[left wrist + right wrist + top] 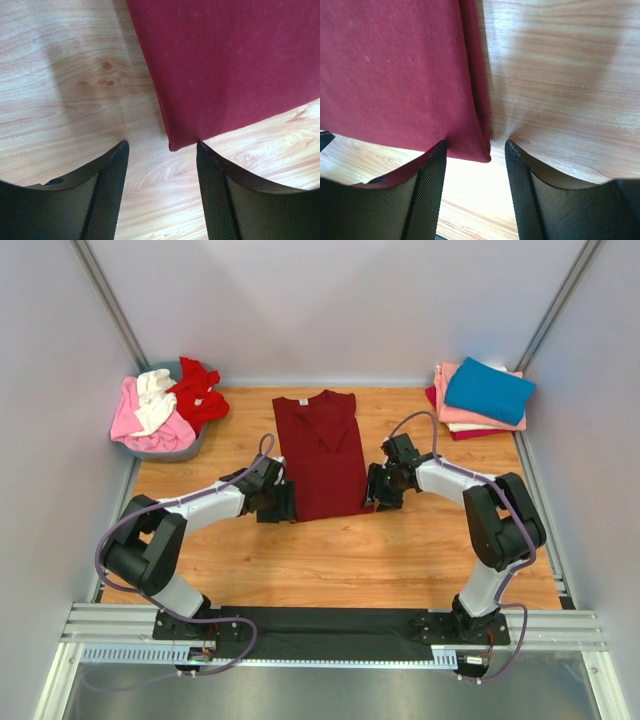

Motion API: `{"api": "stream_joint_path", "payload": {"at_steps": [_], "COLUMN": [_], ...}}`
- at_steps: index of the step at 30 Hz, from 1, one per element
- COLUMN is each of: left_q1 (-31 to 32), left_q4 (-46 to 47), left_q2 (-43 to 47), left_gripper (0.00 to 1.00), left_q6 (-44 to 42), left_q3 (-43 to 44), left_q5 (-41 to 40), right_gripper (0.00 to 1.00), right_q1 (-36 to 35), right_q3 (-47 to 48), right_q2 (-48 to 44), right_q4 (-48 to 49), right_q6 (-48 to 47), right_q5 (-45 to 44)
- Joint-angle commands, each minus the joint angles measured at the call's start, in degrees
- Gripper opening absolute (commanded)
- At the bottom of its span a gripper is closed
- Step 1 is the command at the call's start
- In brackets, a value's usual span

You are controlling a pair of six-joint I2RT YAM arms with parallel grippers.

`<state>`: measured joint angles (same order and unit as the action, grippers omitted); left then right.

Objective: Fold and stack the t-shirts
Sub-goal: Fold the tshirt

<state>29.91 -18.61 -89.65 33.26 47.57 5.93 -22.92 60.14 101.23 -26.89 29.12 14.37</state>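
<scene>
Four folded shirts or so sit in a stack (485, 395) at the table's (330, 560) 1 o'clock, while crumpled shirts (165, 405) wait in the basket (192, 452) at 11. The maroon t-shirt (320, 455) lies mid-table with its sleeves tucked in, seemingly half folded. The left hand (162, 145) and right hand (475, 145), both wide, straddle its 7 and 5 o'clock corners and grip nothing.

I can read nothing from any of my cameras. There are no words, numbers, brand marks or signs on the dark maroon cloth t-shirt (320, 455) spread mid-worktop, nor on the light wooden worktop (350, 560) itself.
</scene>
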Motion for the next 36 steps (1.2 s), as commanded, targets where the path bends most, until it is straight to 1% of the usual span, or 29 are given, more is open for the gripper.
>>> {"api": "stream_joint_path", "payload": {"at_steps": [1, 5, 9, 10, 12, 13, 15, 16, 18, 19, 20, 21, 22, 23, 24, 27, 30, 33, 36], "left_q1": [0.06, 0.06, 0.06, 0.15, 0.15, 0.06, 0.15, 0.15, 0.15, 0.15, 0.15, 0.23, 0.24, 0.24, 0.32, 0.76, 2.08, 4.71, 7.7], "left_q4": [3.32, 3.49, 5.85, 6.56, 8.32, 8.76, 10.17, 10.52, 11.14, 10.97, 10.62, 10.53, 10.53, 10.53, 10.26, 8.51, 5.0, 1.83, -0.28], "left_q2": [2.28, 2.38, 1.14, 1.05, 0.88, 0.88, 0.7, 0.79, 0.44, 0.18, -0.17, -0.18, -0.18, 0.0, 0.17, 1.05, 2.98, 6.67, 11.85], "left_gripper": [0.63, 0.63, 0.57, 0.57, 0.52, 0.5, 0.44, 0.42, 0.31, 0.27, 0.18, 0.13, 0.08, 0.0, 0.0, 0.0, 0.0, 0.0, 0.0], "left_q6": [1.02, 1.02, 1.9, 2.16, 2.43, 2.69, 2.78, 2.87, 2.78, 2.69, 2.6, 2.6, 2.52, 2.43, 2.43, 1.73, 1.03, 0.85, 2.51], "left_q3": [-0.37, -0.81, -2.57, -3.18, -4.68, -5.12, -5.91, -6.09, -6.09, -5.83, -5.65, -5.73, -5.82, -5.91, -5.91, -6.0, -6.0, -7.31, -9.95], "left_q5": [-0.75, -1.8, -1.19, -0.67, -0.4, -0.05, 0.48, 1.09, 1.62, 1.71, 1.63, 1.71, 1.71, 1.71, 1.63, 1.1, -0.39, -2.59, -3.91], "right_gripper": [0.51, 0.49, 0.44, 0.4, 0.36, 0.31, 0.28, 0.25, 0.22, 0.17, 0.14, 0.11, 0.05, 0.02, 0.0, 0.01, 0.0, 0.0, 0.0], "right_q1": [0.15, 0.33, 0.42, 0.42, 0.42, 0.42, 0.42, 0.42, 0.5, 0.5, 0.5, 0.5, 0.5, 0.42, 0.5, 0.42, 0.68, 0.33, -0.46], "right_q3": [-1.6, -2.3, -2.92, -2.92, -3.27, -3.36, -3.54, -3.62, -3.89, -4.06, -4.15, -4.33, -4.42, -4.42, -4.5, -5.91, -8.8, -13.11, -18.38], "right_q2": [-0.68, -0.51, 0.02, 0.02, 0.11, 0.02, 0.11, 0.02, -0.07, -0.07, -0.07, -0.16, -0.07, -0.16, -0.07, -1.29, -3.75, -8.23, -16.03], "right_q4": [2.55, 2.99, 3.52, 3.6, 3.6, 3.69, 3.6, 3.69, 4.04, 4.39, 4.57, 4.66, 4.83, 4.75, 4.83, 5.62, 5.98, 5.63, 5.02], "right_q6": [0.14, -0.12, -0.03, -0.12, -0.03, -0.03, -0.12, -0.03, 0.14, 0.14, 0.23, 0.23, 0.23, 0.14, 0.23, 0.58, 0.85, 1.55, 3.39], "right_q5": [0.31, 0.31, 1.18, 1.27, 1.36, 1.36, 1.54, 1.62, 1.71, 1.8, 2.15, 2.15, 2.33, 2.24, 2.41, 3.12, 4.08, 4.52, 4.61]}}
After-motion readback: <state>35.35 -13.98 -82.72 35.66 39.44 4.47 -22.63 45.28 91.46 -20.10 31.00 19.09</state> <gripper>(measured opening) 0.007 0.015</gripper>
